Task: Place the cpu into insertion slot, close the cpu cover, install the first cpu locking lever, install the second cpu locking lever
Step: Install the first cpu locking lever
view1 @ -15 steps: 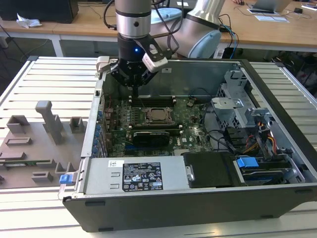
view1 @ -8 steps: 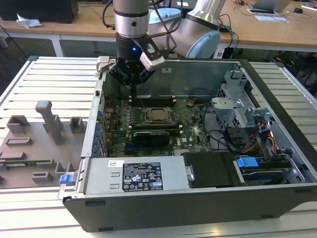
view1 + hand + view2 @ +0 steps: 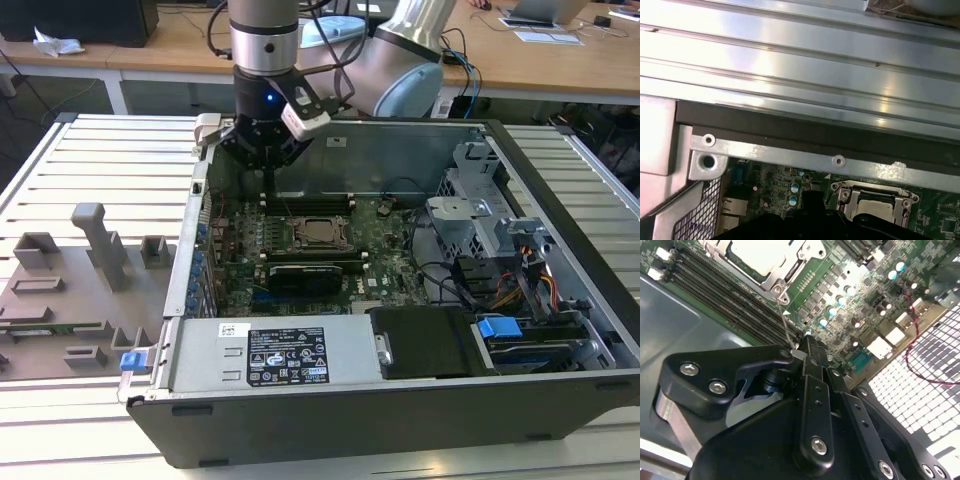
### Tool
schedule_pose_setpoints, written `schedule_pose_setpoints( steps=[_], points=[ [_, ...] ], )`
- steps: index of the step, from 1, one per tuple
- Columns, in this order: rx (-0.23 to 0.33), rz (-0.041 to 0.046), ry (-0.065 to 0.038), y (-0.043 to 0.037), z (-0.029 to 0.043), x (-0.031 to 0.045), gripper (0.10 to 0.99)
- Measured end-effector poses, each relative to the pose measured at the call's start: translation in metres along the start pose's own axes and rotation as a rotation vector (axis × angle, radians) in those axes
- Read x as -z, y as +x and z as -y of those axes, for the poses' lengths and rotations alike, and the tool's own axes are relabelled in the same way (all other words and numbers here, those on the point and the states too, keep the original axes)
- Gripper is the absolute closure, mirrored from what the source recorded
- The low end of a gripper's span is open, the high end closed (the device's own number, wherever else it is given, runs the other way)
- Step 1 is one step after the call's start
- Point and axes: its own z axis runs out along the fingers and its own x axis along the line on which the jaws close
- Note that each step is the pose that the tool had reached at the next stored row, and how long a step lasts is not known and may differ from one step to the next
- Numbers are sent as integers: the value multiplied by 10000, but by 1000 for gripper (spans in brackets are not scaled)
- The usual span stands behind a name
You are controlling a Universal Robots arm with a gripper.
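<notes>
Two fingers [image 3: 812,371] of the gripper [image 3: 800,349] were pressed together, pinching the thin wire locking lever [image 3: 785,320]. The cpu [image 3: 320,232] lay in the insertion slot [image 3: 297,236] under the cpu cover [image 3: 806,253], at about five o'clock from the gripper in the exterior view. The springy lever could slip out and snap back if the pull went crooked.
</notes>
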Motion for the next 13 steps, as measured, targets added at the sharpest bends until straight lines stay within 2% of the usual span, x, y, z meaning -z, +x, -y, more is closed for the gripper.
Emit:
schedule_pose_setpoints(
  steps=[8,13],
  points=[
    [-2,-1,5,-84,1,-8,980],
    [-2,-1,8,-212,22,-9,980]
  ],
)
